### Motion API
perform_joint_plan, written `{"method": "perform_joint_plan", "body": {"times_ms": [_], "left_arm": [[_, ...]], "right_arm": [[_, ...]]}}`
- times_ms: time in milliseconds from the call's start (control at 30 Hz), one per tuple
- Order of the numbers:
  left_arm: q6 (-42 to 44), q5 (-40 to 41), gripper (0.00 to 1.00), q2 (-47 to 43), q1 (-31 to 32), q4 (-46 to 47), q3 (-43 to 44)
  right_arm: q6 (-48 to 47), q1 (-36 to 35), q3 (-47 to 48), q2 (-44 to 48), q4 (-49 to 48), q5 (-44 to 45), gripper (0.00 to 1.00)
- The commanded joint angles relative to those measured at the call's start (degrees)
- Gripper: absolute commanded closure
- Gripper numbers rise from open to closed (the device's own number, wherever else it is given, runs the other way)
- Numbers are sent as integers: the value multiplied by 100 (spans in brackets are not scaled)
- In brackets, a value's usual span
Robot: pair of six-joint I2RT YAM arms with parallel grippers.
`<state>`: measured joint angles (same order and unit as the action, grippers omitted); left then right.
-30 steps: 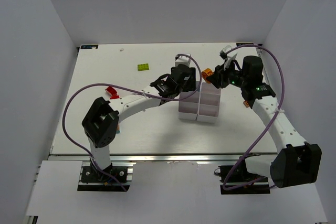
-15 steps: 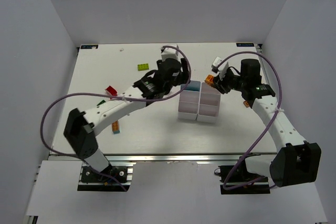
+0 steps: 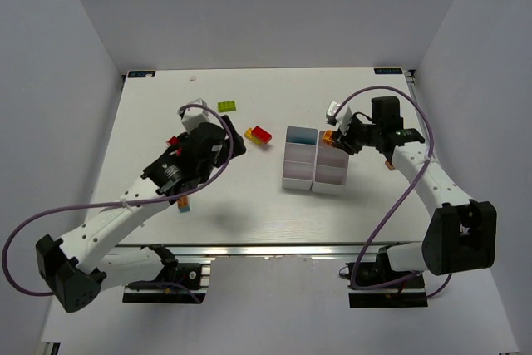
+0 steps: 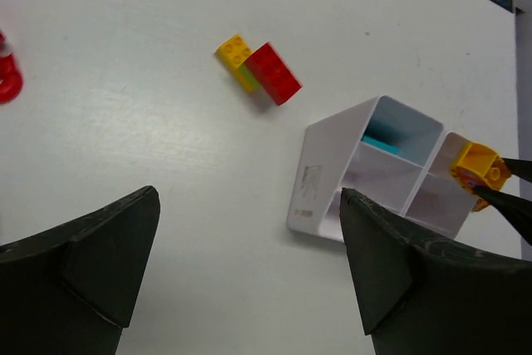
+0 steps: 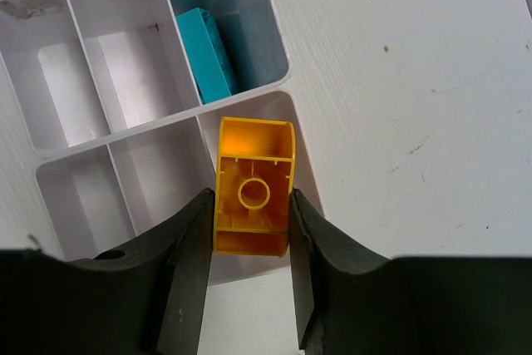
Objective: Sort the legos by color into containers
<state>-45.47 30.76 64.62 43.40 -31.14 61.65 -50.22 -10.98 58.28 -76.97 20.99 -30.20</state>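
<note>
Legos [image 3: 259, 134] dot white table [image 3: 249, 214]; left gripper [image 4: 248, 205] gapes empty, right gripper [image 5: 250, 209] pinches orange brick [image 5: 253, 155].

table [image 3: 249, 214]: white, flat
containers [image 3: 297, 182]: six-bin white block, standing right of centre
pair: red lego [image 3: 263, 135] touching yellow lego [image 3: 250, 132], near containers' left
lime lego [image 3: 226, 106]: alone, far side
red piece [image 3: 173, 140]: left, partly hidden

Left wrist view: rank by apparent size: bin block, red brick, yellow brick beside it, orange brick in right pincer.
1. bin block
2. red brick and orange brick: look alike in size, unranked
3. yellow brick: partly hidden
</note>
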Motion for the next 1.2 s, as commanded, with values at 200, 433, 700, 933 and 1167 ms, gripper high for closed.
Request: {"method": "perform_joint_plan", "body": {"times_ms": [200, 433, 700, 933, 1167], "left_arm": [[-1068, 545, 2, -977, -103, -1684, -399], [-1701, 659, 2, -873, -139, -2825, -127], [-2351, 755, 2, -582, -147, -3776, -65], [-1967, 466, 6, -144, -866, -3822, -670], [-88, -605, 24, 208, -2624, -2223, -1164]], "right_arm": [[-427, 17, 280, -257, -7, -39, 66], [-524, 9, 324, -301, -43, -4, 42], [-367, 17, 438, -82, -69, -179, 41], [582, 8, 570, 313, -324, -952, 42], [1181, -27, 623, 490, -473, -1304, 42]]}}
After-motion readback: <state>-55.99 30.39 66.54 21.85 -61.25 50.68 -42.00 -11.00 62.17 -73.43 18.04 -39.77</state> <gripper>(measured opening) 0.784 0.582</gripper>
